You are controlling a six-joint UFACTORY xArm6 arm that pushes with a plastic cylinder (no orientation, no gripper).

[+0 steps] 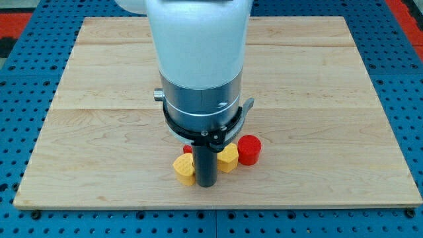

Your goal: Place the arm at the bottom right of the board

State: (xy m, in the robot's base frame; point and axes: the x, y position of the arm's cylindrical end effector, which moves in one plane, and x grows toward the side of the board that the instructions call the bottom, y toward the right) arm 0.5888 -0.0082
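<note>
My tip [206, 184] rests on the wooden board [317, 99] near the middle of the view's bottom edge. A yellow block [184, 168] sits just left of the tip, touching or almost touching the rod. Another yellow block [229, 158] sits just right of the rod. A red cylinder [249, 149] stands right of that yellow block. A small piece of another red block [188, 149] shows behind the left yellow block, mostly hidden by the arm.
The arm's wide white and grey body [198, 66] covers the board's centre and hides whatever lies behind it. A blue pegboard surface [410, 79] surrounds the board on all sides.
</note>
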